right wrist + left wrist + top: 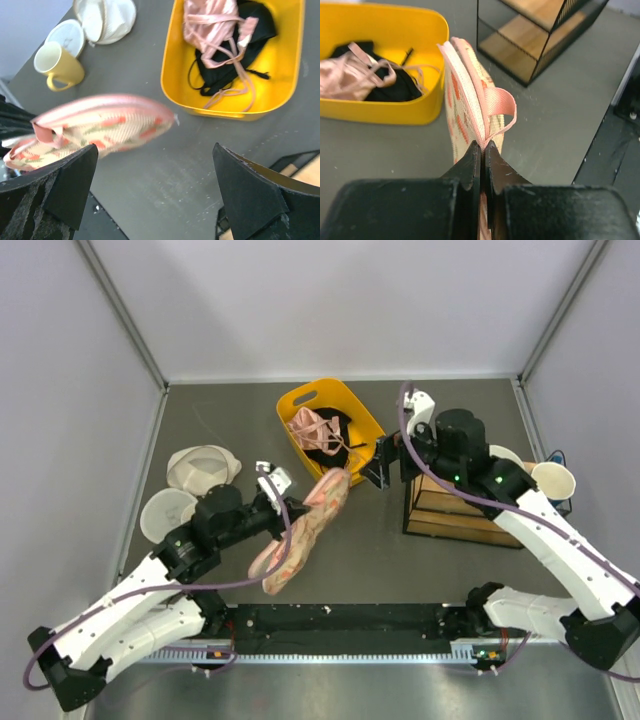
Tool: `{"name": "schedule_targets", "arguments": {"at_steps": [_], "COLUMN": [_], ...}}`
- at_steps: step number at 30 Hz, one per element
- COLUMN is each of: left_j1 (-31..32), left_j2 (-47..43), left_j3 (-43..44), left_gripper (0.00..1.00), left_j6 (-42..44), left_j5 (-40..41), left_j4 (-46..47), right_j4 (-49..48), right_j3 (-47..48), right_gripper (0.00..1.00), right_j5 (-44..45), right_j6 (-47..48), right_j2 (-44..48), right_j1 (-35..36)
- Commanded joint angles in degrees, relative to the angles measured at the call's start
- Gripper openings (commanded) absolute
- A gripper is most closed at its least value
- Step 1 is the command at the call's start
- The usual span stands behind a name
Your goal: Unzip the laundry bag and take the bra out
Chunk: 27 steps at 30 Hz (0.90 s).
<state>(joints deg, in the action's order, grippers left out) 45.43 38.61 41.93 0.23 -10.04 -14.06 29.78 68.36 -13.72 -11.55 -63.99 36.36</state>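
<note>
Left gripper [482, 150] is clamped tight, pinching the pink edging of the laundry bag [465, 95], w/ the bag standing on edge straight ahead of it. Pink loop tab [501, 104] sticks out just right of the pinch. Can't tell if the zip is undone. Right gripper [155, 192] is spread wide w/ nothing in it, near the bag's far end, not touching.

Stuff around: yellow basket [385, 112] is ahead-left of the left gripper, close beside the bag, w/ a pink strappy garment [345, 75] on a black garment [395, 90] inside. Wire rack [535, 45] w/ wood shelves is ahead-right. Whitish cap-like thing lies on the table [400, 570] out left of the left gripper, well apart from the bag, w/ a yellow mug [55, 65] near it.
</note>
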Motion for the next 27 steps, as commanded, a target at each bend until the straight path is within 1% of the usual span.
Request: {"name": "schedule_targets", "arguments": {"at_steps": [1, 5, 9, 10, 13, 14, 15, 16, 17, 18, 21, 27], "left_j1": [0.19, 2.55, 6.94, 7.3, 8.45, 8.71, 8.71, 8.71, 8.71, 8.71, 8.71, 8.71], "left_j2": [2.08, 5.41, 9.46, 10.42, 14.03, 15.78, 16.75, 17.63, 18.94, 19.39, 18.44, 13.87], "left_j3": [0.08, 0.17, -0.88, -1.24, -1.94, -1.77, -0.98, -0.19, 0.6, 1.56, 3.59, 2.37], "left_gripper": [0.0, 0.0, 0.0, 0.0, 0.0, 0.12, 0.31, 0.48, 0.62, 0.73, 0.79, 0.8], "left_j6": [1.18, 1.97, -0.05, -2.66, -6.46, -7.51, -9.44, -9.63, -9.72, -9.55, -7.36, -6.21], "left_j5": [-2.61, 0.81, 3.71, 2.76, 1.7, 1.26, 0.73, -0.49, -0.33, 0.19, 2.13, 3.1], "left_j4": [3.78, 3.87, 7.73, 9.48, 12.03, 12.48, 12.57, 11.0, 9.68, 8.37, 4.05, -1.05], "right_j4": [-0.6, -0.6, -0.69, -0.69, -0.69, -0.69, -0.69, -0.6, -0.51, -0.6, -0.69, -0.69], "right_j3": [2.4, 1.34, -0.41, -0.59, -1.21, -1.38, -1.56, -1.65, -1.74, -1.74, -1.91, -2.44], "right_gripper": [0.99, 0.99, 0.99, 0.99, 0.99, 0.99, 0.99, 0.99, 0.99, 0.99, 0.99, 0.99], "right_j5": [9.05, 12.13, 12.92, 13.01, 12.93, 13.01, 13.19, 13.27, 13.1, 13.19, 13.01, 12.4], "right_j6": [1.27, 0.83, -0.14, -0.4, -1.19, -1.37, -1.37, -1.28, -1.28, -1.28, -1.19, -1.46], "right_j2": [3.51, 5.44, 6.24, 6.24, 6.68, 6.77, 6.86, 6.94, 7.03, 7.03, 7.03, 6.95], "right_j1": [0.29, 0.29, 0.2, 0.29, 0.38, 0.29, 0.29, 0.29, 0.2, 0.29, 0.2, 0.2]}}
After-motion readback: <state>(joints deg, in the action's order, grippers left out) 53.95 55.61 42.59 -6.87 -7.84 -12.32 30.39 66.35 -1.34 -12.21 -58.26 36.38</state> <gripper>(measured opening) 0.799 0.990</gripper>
